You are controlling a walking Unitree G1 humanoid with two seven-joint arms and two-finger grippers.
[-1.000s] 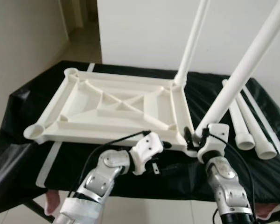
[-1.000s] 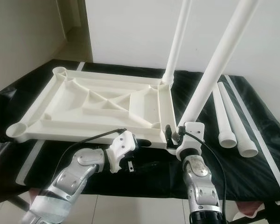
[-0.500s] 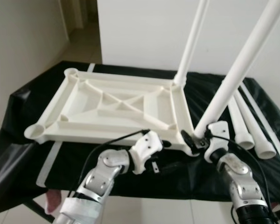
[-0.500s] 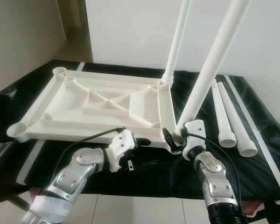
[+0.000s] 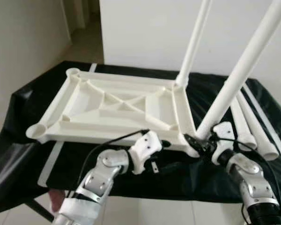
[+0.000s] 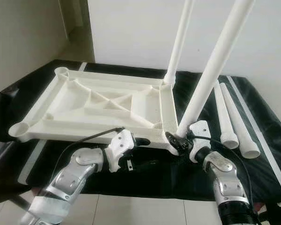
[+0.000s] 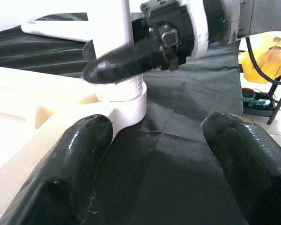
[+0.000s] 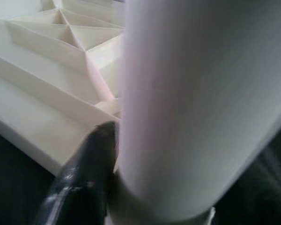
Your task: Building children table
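The white tabletop (image 5: 117, 105) lies upside down on a black-covered table (image 5: 33, 154). Two white legs stand upright in its right corners: a far leg (image 5: 194, 42) and a near leg (image 5: 239, 70). My right gripper (image 5: 196, 142) is shut around the base of the near leg (image 8: 201, 108), just above its socket, one finger (image 8: 84, 173) pressed to it. My left gripper (image 7: 150, 173) is open, low at the tabletop's front edge beside that same corner socket (image 7: 124, 101), one finger (image 7: 79, 154) against the edge.
Two loose white legs (image 5: 253, 136) lie on the black cloth right of the tabletop. The near left and far left corner sockets (image 5: 36, 132) stand vacant. A white wall rises behind the table; floor lies below its front edge.
My right forearm has swung outward to the right while the gripper stays at the near leg's base, its wrist turned. The left arm has barely moved.
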